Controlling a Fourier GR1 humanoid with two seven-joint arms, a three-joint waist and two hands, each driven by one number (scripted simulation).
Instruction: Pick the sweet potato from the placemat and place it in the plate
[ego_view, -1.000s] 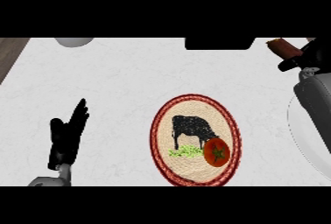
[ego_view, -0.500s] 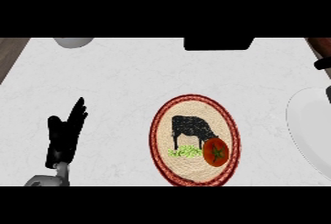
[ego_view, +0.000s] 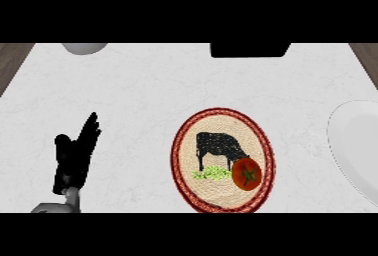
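An oval woven placemat (ego_view: 221, 125) with a red rim and a black cow picture lies right of centre on the counter. On its lower right part sits a round red item (ego_view: 246, 173) with a dark green star mark, like a tomato. No sweet potato shows anywhere in view. A white plate (ego_view: 356, 150) is cut off by the right edge, and its visible part is bare. My left hand (ego_view: 74, 157) rests open at the lower left, fingers up, well apart from the placemat. My right hand is out of view.
A pale bowl (ego_view: 85, 47) sits at the far left of the counter's back edge. A black object (ego_view: 249, 50) sits at the back centre. Brown wood (ego_view: 15, 55) shows past the counter's far corners.
My right arm and hand, seen at the upper right a second ago with something reddish-brown by the fingers, have left the view. The left hand has barely moved.
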